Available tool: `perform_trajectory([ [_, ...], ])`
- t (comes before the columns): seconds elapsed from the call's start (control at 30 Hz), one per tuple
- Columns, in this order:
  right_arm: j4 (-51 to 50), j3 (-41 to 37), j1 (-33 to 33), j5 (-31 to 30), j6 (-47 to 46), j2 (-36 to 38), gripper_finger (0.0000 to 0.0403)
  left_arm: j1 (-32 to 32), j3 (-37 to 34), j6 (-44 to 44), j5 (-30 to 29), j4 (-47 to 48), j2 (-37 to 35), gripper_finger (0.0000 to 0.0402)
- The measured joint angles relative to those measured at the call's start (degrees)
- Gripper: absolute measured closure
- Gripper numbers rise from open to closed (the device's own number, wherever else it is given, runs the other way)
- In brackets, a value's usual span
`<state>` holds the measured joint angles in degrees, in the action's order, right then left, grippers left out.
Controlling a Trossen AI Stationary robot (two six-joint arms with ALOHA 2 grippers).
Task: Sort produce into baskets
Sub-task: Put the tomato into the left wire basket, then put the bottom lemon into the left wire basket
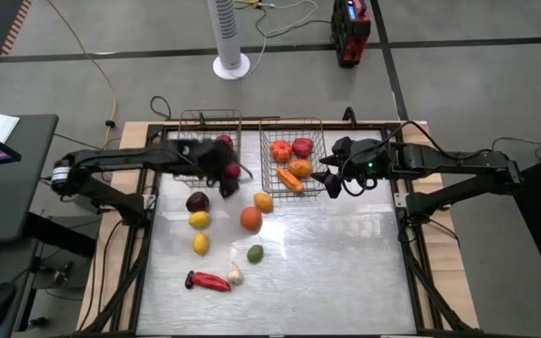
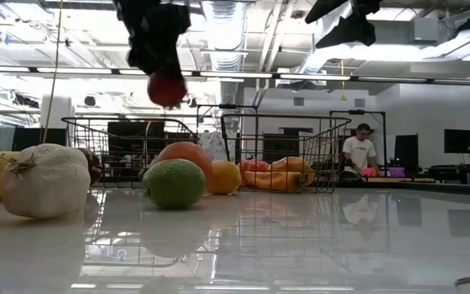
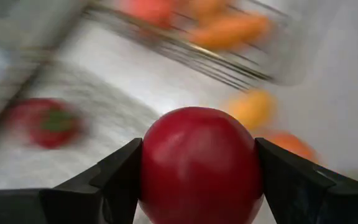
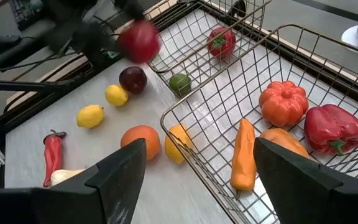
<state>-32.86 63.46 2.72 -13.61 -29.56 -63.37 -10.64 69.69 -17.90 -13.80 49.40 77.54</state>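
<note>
White garlic [image 2: 46,180] sits nearest on the bench [image 1: 346,272], beside a red chili [image 1: 208,281], then a lime [image 2: 174,183], orange [image 1: 251,219] and lemons. Farther back, the left tool [image 3: 197,165] is clamped on a red apple [image 3: 199,165], held in the air by the left basket [image 1: 195,122]'s near edge; that basket holds a red pepper and a green fruit. The right tool [image 4: 199,163] hovers, fingers apart, at the right basket [image 4: 272,62] with carrot [image 4: 243,155], tomato and pepper.

A white tower fan [image 1: 230,38] stands on grey floor [image 1: 458,23] behind the worktop [image 1: 346,272]; a seated person [image 2: 357,151] works beyond, under ceiling ducts [image 2: 227,20].
</note>
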Motion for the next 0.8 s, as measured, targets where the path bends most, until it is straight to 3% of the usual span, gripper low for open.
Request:
perform_trajectory([
  [0.07,0.16,0.0,0.0,0.0,0.0,0.0,0.0081,-2.82,-0.5,-0.84,-4.67,1.33,-2.04,0.0133],
  [0.13,0.52,-0.02,0.0,0.0,0.02,0.0,0.0081,-6.04,-1.25,0.13,-5.41,3.19,-2.85,0.012],
  [0.37,1.64,-0.04,-0.11,0.01,0.04,-0.57,0.0081,-15.21,-6.26,2.52,-0.02,4.04,-1.06,0.0068],
  [0.53,1.57,-0.04,-0.75,0.02,0.04,-1.22,0.0081,-18.57,-5.5,4.81,1.21,6.01,-0.51,0.005],
  [0.67,1.62,-0.04,-0.77,0.02,0.07,-1.57,0.0081,-19.06,-2.26,4.77,7.53,9.23,-1.88,0.0049],
  [0.8,1.62,-0.04,-0.72,-0.2,0.21,-1.62,0.0081,-13.42,-0.6,1.83,17.39,11.54,-4.51,0.0057],
])
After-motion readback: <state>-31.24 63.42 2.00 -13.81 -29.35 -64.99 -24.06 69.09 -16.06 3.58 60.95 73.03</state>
